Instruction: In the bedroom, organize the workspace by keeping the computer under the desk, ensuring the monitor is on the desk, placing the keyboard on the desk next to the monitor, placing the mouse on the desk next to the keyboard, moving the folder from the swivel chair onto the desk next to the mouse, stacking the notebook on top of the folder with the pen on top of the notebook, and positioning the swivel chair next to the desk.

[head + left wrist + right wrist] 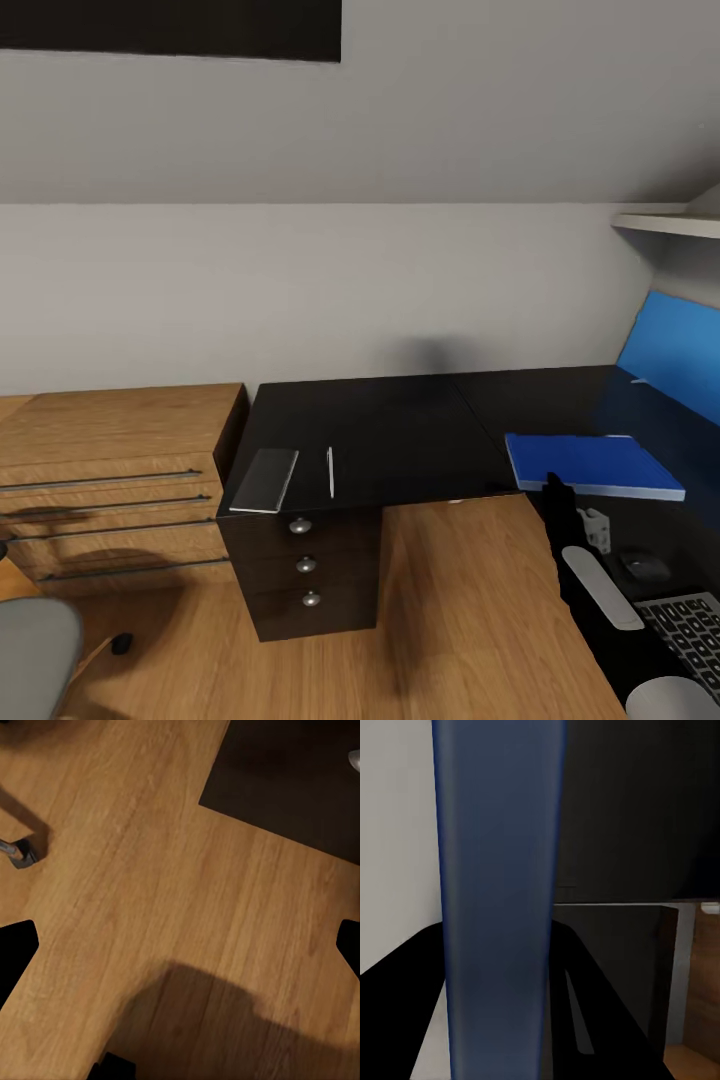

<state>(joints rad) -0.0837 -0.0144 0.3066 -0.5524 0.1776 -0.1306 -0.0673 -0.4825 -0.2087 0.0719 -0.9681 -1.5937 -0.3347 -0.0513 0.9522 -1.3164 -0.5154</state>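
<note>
The blue folder (592, 463) is held level just above the right part of the black desk (400, 425). My right gripper (553, 487) is shut on its near left corner, and the folder (499, 870) runs between the gripper's (499, 934) fingers. The grey notebook (264, 480) and the white pen (330, 472) lie side by side at the desk's left front edge. Beside my right arm are the mouse (643, 566) and the keyboard (688, 625). The swivel chair's grey seat (35, 650) shows at lower left. My left gripper (180, 952) hangs open over the floor. The monitor and computer are out of view.
A light-wood chest of drawers (110, 470) stands against the desk's left side. The dark drawer unit (305, 570) with silver knobs sits under the notebook. A blue wall panel (680, 350) and a shelf (670, 224) are at the right. A chair castor (19, 853) rests on the plank floor (172, 892).
</note>
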